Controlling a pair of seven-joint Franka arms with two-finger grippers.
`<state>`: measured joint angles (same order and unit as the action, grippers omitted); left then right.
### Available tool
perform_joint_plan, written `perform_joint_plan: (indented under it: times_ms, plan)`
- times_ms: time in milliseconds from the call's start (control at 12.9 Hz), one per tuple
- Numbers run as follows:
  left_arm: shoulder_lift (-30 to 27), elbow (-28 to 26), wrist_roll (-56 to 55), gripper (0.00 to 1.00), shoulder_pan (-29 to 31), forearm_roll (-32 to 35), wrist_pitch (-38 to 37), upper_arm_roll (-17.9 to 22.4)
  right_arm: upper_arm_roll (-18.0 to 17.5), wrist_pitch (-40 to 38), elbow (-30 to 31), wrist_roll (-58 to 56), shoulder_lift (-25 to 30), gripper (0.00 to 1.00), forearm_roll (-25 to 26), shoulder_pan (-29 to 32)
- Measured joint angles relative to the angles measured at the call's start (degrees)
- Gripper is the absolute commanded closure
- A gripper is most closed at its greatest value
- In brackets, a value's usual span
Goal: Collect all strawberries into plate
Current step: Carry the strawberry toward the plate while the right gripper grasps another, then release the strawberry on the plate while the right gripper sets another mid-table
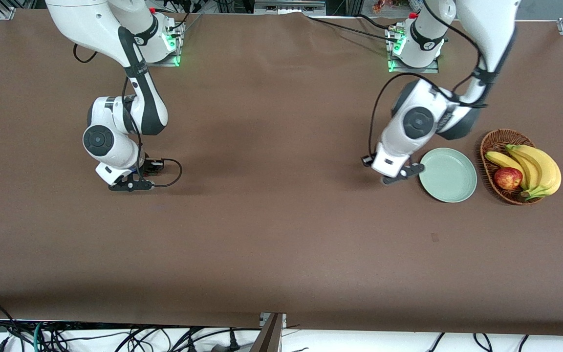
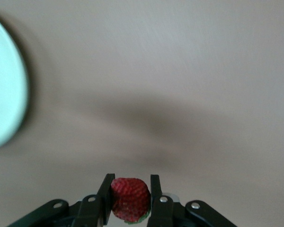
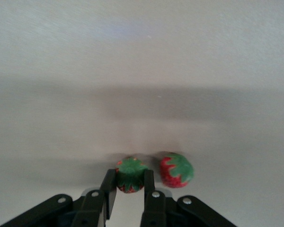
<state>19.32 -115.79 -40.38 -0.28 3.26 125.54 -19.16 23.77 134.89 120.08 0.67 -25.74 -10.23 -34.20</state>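
Red strawberry (image 2: 129, 198) clamped between left jaws beside plate (image 1: 450, 176); right jaws pinch second strawberry (image 3: 130, 175), third (image 3: 177, 170) alongside.

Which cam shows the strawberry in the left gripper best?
Left wrist view: the strawberry fills the gap between the left gripper fingers, red skin plainly visible. In the front view the wrist hides it; only the gripper shows, beside the plate. The right wrist view doesn't show it, only two other berries.

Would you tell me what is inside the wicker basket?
The basket holds bananas and an apple. No strawberry shows there; whatever lies under the fruit is covered.
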Motion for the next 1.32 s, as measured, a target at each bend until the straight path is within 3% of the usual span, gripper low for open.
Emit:
perform_joint_plan:
  times_ms: [310,542,697,1007,1162,1240,1317]
  plan:
    - [-2.8,2.1,25.4,0.85,0.3,-4.0,-6.1,14.3,-0.8,-11.8,-10.8,5.9,0.0,0.84,-5.5,-2.6]
    - [-1.6,1.1,42.3,0.84,0.6,-4.3,-5.4,23.9,-2.2,-12.4,-16.6,16.0,-2.1,0.84,-12.2,-8.0]
    - [0.1,-2.0,48.3,0.83,1.0,-4.6,1.2,26.3,-4.0,-12.0,-23.4,26.8,-7.0,0.84,-16.7,-12.1]
    - [3.8,-7.5,53.8,0.81,1.3,-4.7,11.9,27.7,-7.0,-1.7,-35.6,49.4,-18.9,0.84,-18.5,-20.7]
    - [4.6,-7.6,54.8,0.62,1.6,-4.7,12.7,28.2,-11.9,9.5,-38.9,60.6,-23.5,0.82,-18.5,-22.5]
    - [4.6,-7.6,55.1,0.01,1.6,-4.7,12.7,28.2,-14.5,14.5,-40.4,65.1,-25.5,0.77,-18.5,-22.8]
    - [4.6,-7.6,55.2,0.0,1.6,-4.7,12.7,28.2,-16.2,17.7,-42.2,68.7,-27.2,0.69,-18.5,-23.1]
